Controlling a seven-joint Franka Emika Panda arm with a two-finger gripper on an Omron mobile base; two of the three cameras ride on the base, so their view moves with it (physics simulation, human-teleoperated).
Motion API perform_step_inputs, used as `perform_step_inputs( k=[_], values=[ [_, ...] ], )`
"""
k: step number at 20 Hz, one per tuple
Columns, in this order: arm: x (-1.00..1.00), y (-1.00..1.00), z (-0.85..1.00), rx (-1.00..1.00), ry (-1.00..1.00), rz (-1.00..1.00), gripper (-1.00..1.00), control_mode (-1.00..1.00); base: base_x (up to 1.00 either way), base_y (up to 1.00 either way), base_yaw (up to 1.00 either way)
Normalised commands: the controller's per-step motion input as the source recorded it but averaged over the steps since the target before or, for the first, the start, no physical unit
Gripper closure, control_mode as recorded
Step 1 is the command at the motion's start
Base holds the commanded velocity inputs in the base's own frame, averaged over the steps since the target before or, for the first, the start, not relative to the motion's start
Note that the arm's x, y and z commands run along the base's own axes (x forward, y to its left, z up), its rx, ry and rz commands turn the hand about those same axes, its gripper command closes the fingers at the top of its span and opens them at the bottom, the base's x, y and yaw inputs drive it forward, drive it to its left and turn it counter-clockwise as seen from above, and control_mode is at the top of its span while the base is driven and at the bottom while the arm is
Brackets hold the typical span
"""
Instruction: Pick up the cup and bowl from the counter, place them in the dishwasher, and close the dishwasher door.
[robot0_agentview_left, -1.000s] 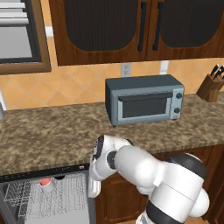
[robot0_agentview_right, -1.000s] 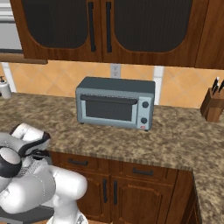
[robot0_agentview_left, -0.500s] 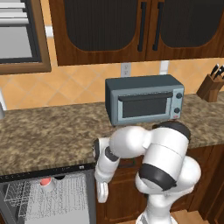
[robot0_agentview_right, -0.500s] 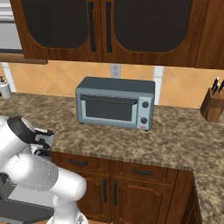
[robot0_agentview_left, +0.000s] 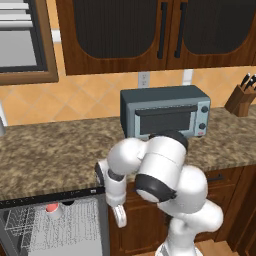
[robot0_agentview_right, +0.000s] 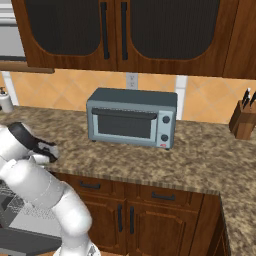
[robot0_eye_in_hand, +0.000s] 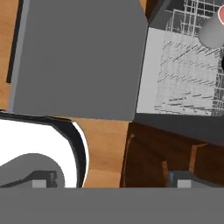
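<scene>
The gripper (robot0_agentview_left: 119, 216) hangs low beside the open dishwasher (robot0_agentview_left: 55, 227), its two fingertips spread wide with nothing between them, pointing down toward the floor just off the right edge of the wire rack (robot0_agentview_left: 60, 234). In the hand view the lowered dishwasher door (robot0_eye_in_hand: 78, 57) lies as a flat grey panel with the rack to its right, and the cup (robot0_eye_in_hand: 214, 28) sits in that rack, pinkish-red rim partly cut off by the frame edge. The left base view shows the same cup (robot0_agentview_left: 52, 210) resting among the wires. Judging from this, the loading looks done or nearly so and the closing step is in hand; the next move calls for getting the fingers under or against the door's outer edge and swinging it up. The bowl is hard to confirm: a dark sliver at the hand view's right edge may be it, but I cannot tell. The door's handle is visible as a dark bar at the left of the hand view, and the speckled counter (robot0_agentview_right: 150, 160) holds the toaster oven (robot0_agentview_right: 131, 118) and a knife block (robot0_agentview_right: 243, 122).
</scene>
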Motion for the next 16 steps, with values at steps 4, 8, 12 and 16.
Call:
perform_step_inputs(
  k=[4, 8, 12, 16],
  values=[
    [-0.86, 0.82, 0.46, -0.36, -0.06, 0.10, -1.00, -1.00, 0.00, 0.00, 0.00],
    [-0.69, 0.97, 0.74, -0.33, -0.13, 0.27, -1.00, -1.00, 0.00, 0.00, 0.00],
    [-0.19, 0.83, 0.87, -0.38, 0.01, 0.24, -1.00, -1.00, 0.00, 0.00, 0.00],
    [-0.01, 0.53, 0.18, -0.12, 0.03, 0.18, -1.00, -1.00, 0.00, 0.00, 0.00]
  ],
)
